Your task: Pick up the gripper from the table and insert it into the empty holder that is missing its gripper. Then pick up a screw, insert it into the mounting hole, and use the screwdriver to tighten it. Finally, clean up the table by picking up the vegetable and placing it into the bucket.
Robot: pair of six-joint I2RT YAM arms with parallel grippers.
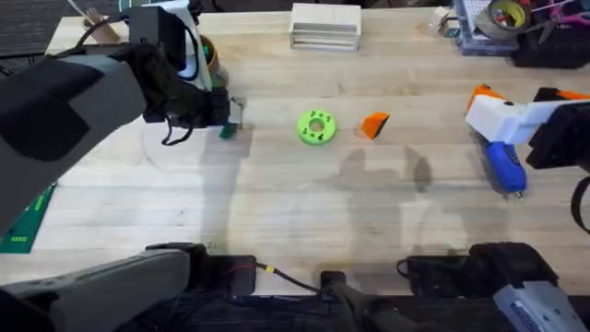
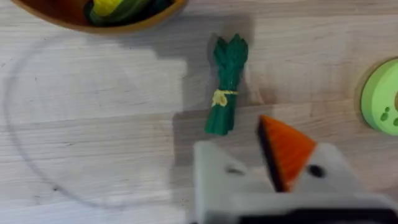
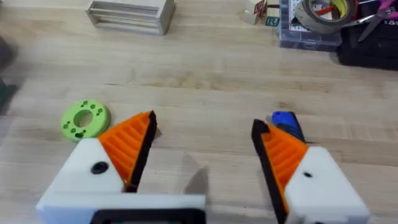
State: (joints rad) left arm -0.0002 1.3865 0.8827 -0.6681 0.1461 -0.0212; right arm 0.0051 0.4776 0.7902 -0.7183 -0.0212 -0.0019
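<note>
The loose orange gripper [image 1: 374, 124] lies mid-table, right of a lime-green disc [image 1: 316, 127]. My left gripper [image 1: 221, 112] [image 2: 249, 146] hovers just beside the dark green vegetable [image 1: 228, 130] [image 2: 225, 87], shut and holding nothing. One of its fingers is the bare white holder [image 2: 217, 177]; the other carries an orange tip. The bucket [image 1: 208, 57] [image 2: 93, 15] stands just beyond, partly hidden by the arm. My right gripper [image 1: 513, 100] [image 3: 205, 134] is open and empty above the blue screwdriver [image 1: 505, 166] [image 3: 286, 121], which lies at the table's right.
A white slatted box [image 1: 324, 26] [image 3: 130, 12] stands at the back centre. A clear case with a tape roll [image 1: 502, 18] [image 3: 323, 12] and dark tools crowd the back right corner. A green circuit board [image 1: 28, 221] lies at the left edge.
</note>
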